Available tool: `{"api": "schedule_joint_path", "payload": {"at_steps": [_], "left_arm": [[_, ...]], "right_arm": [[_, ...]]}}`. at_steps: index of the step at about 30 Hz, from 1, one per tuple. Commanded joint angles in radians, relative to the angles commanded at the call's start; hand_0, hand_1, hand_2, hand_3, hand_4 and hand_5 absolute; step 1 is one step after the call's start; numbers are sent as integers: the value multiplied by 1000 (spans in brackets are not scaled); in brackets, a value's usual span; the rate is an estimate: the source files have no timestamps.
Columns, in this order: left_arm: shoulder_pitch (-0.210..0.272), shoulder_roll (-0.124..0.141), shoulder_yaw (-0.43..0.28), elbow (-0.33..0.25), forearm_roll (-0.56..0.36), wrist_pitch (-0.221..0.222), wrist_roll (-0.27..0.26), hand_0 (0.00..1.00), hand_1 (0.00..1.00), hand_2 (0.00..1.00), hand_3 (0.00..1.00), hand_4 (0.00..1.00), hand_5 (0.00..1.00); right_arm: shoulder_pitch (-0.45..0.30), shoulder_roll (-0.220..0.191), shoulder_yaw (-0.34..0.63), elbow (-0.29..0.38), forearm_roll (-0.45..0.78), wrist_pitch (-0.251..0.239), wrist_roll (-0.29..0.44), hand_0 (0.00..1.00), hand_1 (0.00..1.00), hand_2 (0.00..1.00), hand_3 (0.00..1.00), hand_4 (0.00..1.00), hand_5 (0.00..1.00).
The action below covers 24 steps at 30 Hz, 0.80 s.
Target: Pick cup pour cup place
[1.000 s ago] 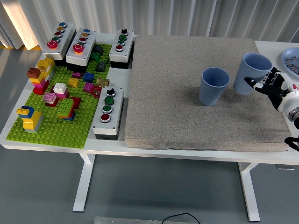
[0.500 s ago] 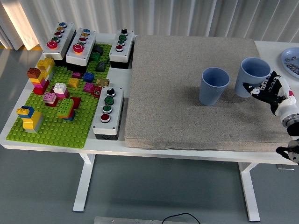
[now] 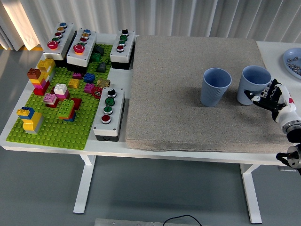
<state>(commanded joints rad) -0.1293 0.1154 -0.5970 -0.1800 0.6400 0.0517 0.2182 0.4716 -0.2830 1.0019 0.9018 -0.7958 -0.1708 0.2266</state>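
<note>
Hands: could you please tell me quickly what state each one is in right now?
Left hand: not in view.
Right hand: fingers curled around the right-hand blue cup, which stands upright on the grey mat.

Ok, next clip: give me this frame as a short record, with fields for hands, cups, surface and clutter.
right hand: fingers around the right cup's side, cup upright on the mat
left hand: not in view
right cup: blue, beside the left cup, apart from it
left cup: blue, upright, untouched
surface: grey mat on the white table
clutter: brick baseplate, button boxes, plate at far right
</note>
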Motion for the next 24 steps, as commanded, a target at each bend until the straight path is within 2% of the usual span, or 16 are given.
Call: {"api": "schedule_joint_path", "payload": {"at_steps": [7, 15, 16, 21, 22, 24], "left_arm": [[-3, 0, 6, 0, -4, -1, -1, 740, 770, 828, 654, 523, 946], [-6, 0, 8, 0, -8, -1, -3, 739, 770, 828, 654, 523, 945], [-6, 0, 7, 0, -8, -1, -2, 739, 770, 828, 654, 522, 945], [-5, -1, 7, 0, -9, -1, -2, 739, 770, 828, 654, 522, 945], [-6, -1, 7, 0, -9, -1, -2, 739, 770, 828, 654, 523, 947], [-6, 0, 8, 0, -10, -1, -2, 739, 770, 828, 654, 523, 947]], "right_arm": [[11, 11, -2, -38, -6, -2, 11, 861, 728, 598, 649, 723, 158], [15, 6, 11, -27, -14, -2, 4, 861, 729, 602, 650, 722, 155], [15, 6, 12, -24, -14, 0, 3, 862, 731, 611, 733, 724, 160], [11, 5, 18, -15, -21, 11, -11, 862, 731, 611, 733, 724, 160], [10, 5, 18, -15, -21, 12, -12, 867, 769, 668, 741, 726, 157], [10, 5, 17, -17, -20, 10, -13, 867, 769, 668, 741, 726, 157]]}}
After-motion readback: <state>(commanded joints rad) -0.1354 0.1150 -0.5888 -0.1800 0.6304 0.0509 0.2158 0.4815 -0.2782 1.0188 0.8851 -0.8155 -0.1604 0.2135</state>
